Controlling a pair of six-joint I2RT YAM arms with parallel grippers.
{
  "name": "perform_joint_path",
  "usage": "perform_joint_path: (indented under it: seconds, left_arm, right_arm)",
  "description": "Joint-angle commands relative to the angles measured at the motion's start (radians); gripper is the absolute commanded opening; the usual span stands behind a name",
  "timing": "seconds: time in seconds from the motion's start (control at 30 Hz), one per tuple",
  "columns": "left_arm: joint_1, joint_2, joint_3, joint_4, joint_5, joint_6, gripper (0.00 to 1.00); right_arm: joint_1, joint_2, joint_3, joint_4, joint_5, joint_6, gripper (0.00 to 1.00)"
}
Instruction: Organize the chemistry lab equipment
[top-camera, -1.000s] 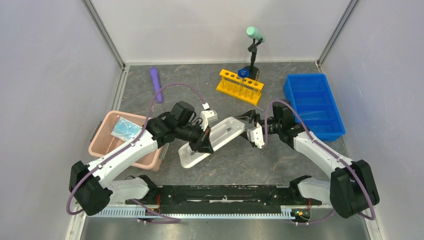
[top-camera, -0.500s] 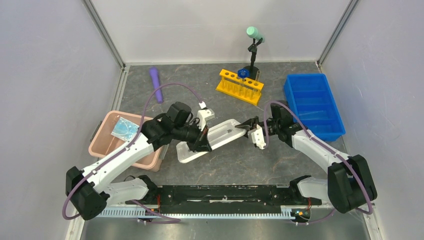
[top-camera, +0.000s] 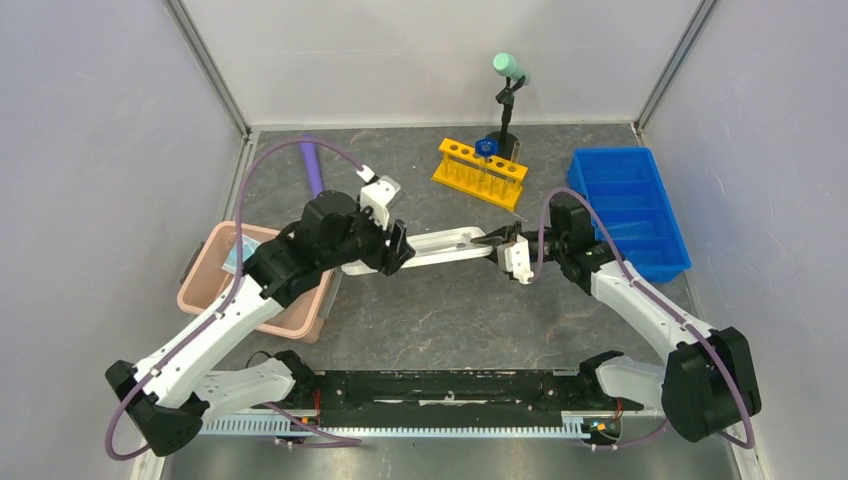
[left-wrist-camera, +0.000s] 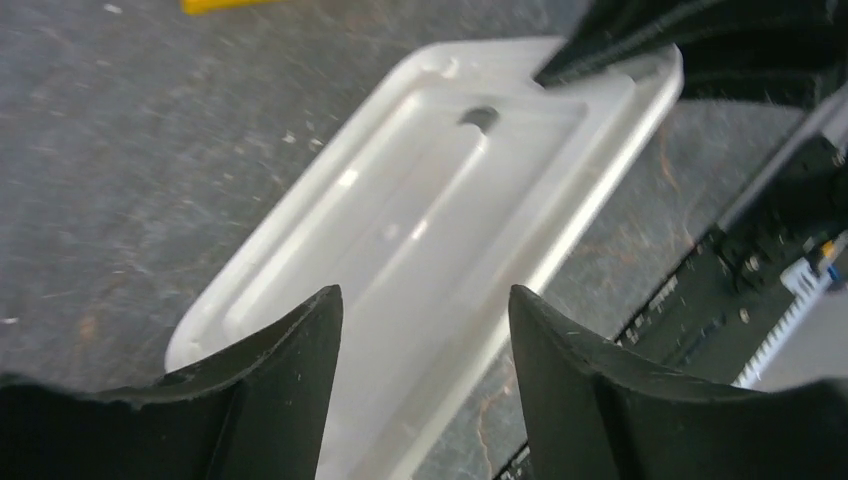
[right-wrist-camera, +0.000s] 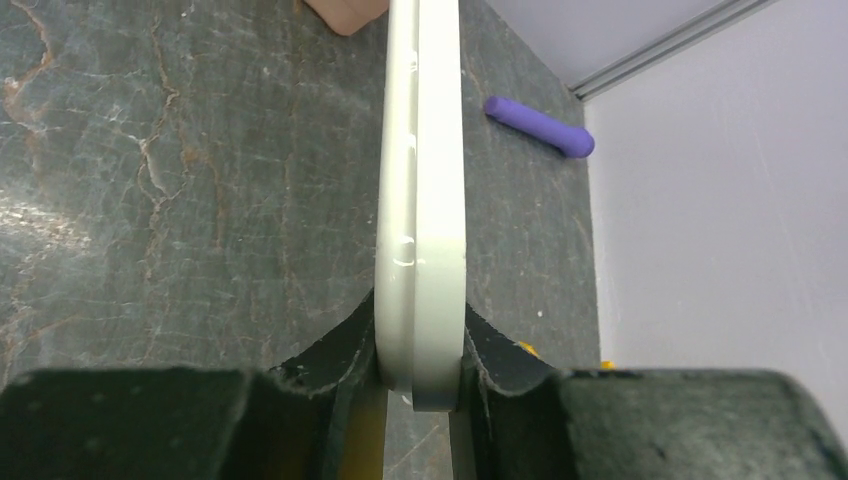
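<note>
Over the table (top-camera: 450, 310), right tool (right-wrist-camera: 420, 362) pinches white lid (left-wrist-camera: 430, 230); left tool (left-wrist-camera: 425, 296) gapes.

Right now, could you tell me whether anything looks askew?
The white lid is tilted up on edge mid-table, pinched at one end by the right gripper; the left gripper sits open at its other end.

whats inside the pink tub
A pale blue mask shows toward the far left of the pink tub. The left arm crosses above it, hiding the rest of its inside.
</note>
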Motion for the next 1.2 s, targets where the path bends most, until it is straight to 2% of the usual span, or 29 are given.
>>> perform_joint_path:
  seconds: [0.0,0.1,0.17,0.23,0.3,0.37,0.43,0.57,0.8,0.97,1.03,1.17]
  left_arm:
    - [0.003,-0.029,0.103,0.042,-0.229,0.008,0.72]
    - [0.003,-0.027,0.150,0.042,-0.319,0.020,0.83]
    - [0.003,-0.025,0.175,0.043,-0.367,0.024,0.99]
    - [0.003,-0.022,0.203,0.040,-0.380,0.017,1.00]
    - [0.003,-0.016,0.241,0.030,-0.367,-0.011,1.00]
    - [0.003,-0.012,0.273,0.027,-0.352,-0.038,1.00]
    - [0.003,-0.012,0.296,0.027,-0.354,-0.057,1.00]
    - [0.003,-0.022,0.312,0.040,-0.414,-0.059,1.00]
    - [0.003,-0.026,0.327,0.053,-0.491,-0.050,1.00]
    - [0.003,-0.017,0.344,0.073,-0.553,-0.023,1.00]
    - [0.003,-0.009,0.357,0.076,-0.574,-0.013,1.00]
    - [0.003,0.006,0.382,0.091,-0.621,-0.005,1.00]
  right_arm:
    - [-0.002,-0.050,0.087,-0.025,-0.057,0.005,0.00]
    - [0.000,-0.060,0.091,0.044,-0.109,0.074,0.00]
    - [0.002,-0.067,0.069,0.170,-0.085,0.221,0.00]
    - [0.003,-0.078,0.021,0.400,0.011,0.449,0.00]
    - [0.003,-0.077,-0.003,0.530,0.102,0.600,0.00]
    - [0.004,-0.050,0.028,0.564,0.120,0.690,0.00]
    - [0.009,-0.013,0.064,0.634,0.130,0.855,0.00]
    - [0.034,0.053,0.117,0.782,0.206,1.112,0.00]
    - [0.125,0.163,0.252,0.810,0.409,1.537,0.00]
    - [0.211,0.216,0.311,0.817,0.460,1.623,0.00]
    - [0.228,0.236,0.318,0.868,0.492,1.705,0.00]
    - [0.232,0.287,0.304,1.031,0.583,2.000,0.00]
